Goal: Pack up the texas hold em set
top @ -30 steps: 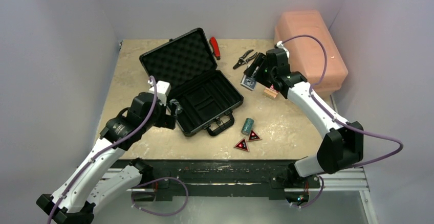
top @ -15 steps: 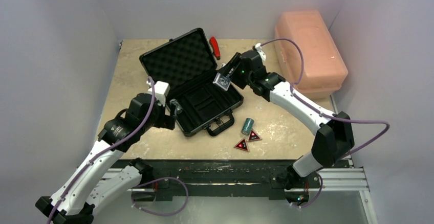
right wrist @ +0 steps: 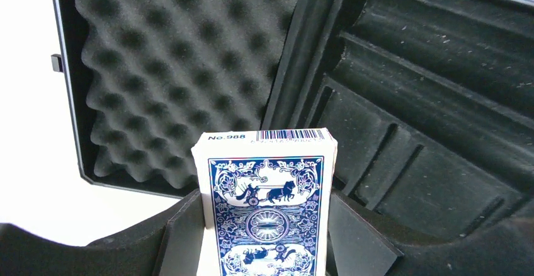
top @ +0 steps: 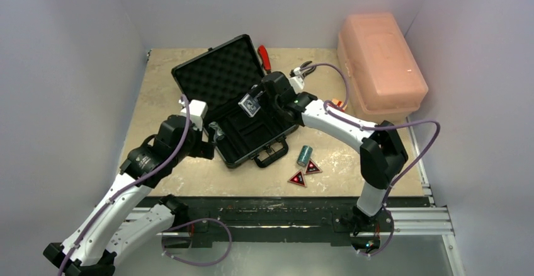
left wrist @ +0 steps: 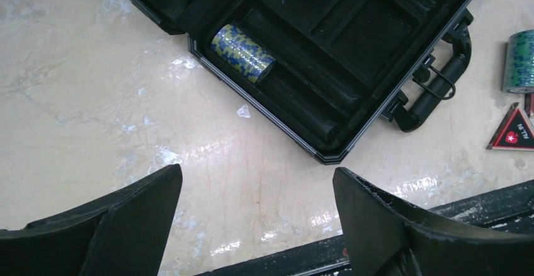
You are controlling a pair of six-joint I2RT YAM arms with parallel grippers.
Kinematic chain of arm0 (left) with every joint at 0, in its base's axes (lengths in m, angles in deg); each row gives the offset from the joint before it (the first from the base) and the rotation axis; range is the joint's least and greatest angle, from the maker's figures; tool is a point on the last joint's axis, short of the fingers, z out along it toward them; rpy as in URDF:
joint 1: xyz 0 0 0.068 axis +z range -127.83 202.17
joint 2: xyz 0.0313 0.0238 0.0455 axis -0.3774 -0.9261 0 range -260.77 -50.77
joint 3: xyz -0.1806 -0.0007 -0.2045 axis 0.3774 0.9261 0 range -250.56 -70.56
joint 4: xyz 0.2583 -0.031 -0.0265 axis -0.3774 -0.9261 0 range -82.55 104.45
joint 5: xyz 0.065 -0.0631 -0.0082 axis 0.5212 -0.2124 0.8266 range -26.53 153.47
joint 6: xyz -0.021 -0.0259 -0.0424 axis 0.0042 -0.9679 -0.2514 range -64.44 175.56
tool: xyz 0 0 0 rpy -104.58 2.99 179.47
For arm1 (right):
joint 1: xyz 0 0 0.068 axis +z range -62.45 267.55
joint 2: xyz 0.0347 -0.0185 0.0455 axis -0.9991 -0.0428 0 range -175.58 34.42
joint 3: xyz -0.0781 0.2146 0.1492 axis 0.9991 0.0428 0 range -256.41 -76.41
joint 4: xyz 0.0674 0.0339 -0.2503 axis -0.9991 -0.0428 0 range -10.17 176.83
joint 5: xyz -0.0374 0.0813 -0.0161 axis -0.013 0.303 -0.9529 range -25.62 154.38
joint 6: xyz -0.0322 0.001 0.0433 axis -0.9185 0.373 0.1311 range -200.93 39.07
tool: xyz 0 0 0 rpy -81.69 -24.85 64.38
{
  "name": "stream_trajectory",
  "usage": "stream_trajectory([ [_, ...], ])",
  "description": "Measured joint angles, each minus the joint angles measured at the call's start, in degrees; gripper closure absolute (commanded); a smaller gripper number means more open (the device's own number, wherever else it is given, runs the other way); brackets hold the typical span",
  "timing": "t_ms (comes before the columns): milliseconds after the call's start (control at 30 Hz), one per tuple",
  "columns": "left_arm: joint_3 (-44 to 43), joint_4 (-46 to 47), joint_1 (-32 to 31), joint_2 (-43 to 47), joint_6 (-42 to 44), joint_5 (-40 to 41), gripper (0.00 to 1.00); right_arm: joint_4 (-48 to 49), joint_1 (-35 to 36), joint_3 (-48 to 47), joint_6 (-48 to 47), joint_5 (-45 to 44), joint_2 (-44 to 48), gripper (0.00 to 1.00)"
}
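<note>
The tan table (top: pixel 164 80) carries a large pink box (top: pixel 381 62) at its 2 o'clock corner, against the right wall. The black briefcase (top: pixel 217 77) lies open from the centre toward 11 o'clock. Its egg-crate foam lid is thrown back toward the far side, and its compartmented base and handle point toward 5 o'clock. The left gripper (left wrist: pixel 257 172) hangs at the case's 8 o'clock side, over bare table just beside the near-left corner, with its fingers spread wide and nothing between them. The right gripper (right wrist: pixel 266 207) reaches in from 3 o'clock and hovers above the case near the hinge line. It is clamped on the long sides of the blue card deck (top: pixel 249 106), which is lifted clear of the foam with its patterned back toward the wrist camera. A chip roll (left wrist: pixel 242 53) lies on its side in the long slot at the base's left end. A second chip roll (top: pixel 305 155) lies on its side on the table at 3 o'clock from the handle, and the two red-black triangles (top: pixel 297 178) lie just beside it, nearer the front edge. At 12 o'clock a red-handled tool (top: pixel 264 57) rests by the lid's far-right edge. The pliers (top: pixel 306 68) are at 1 o'clock, partly hidden by cable. A small orange sliver (top: pixel 338 104) by the pink box may be the other deck, though the arm covers most of it.
</note>
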Motion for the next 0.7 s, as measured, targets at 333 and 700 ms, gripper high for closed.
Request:
stream_trajectory([
  [333, -0.24, -0.83, 0.0, 1.79, -0.57, 7.06, 0.11, -0.31, 1.38, -4.79, 6.95, -2.62, -7.06, 0.64],
  [700, -0.31, -0.94, 0.0, 3.08, -0.68, 9.73, 0.11, -1.01, 2.16, -9.99, 10.08, -2.62, -14.88, 0.64],
])
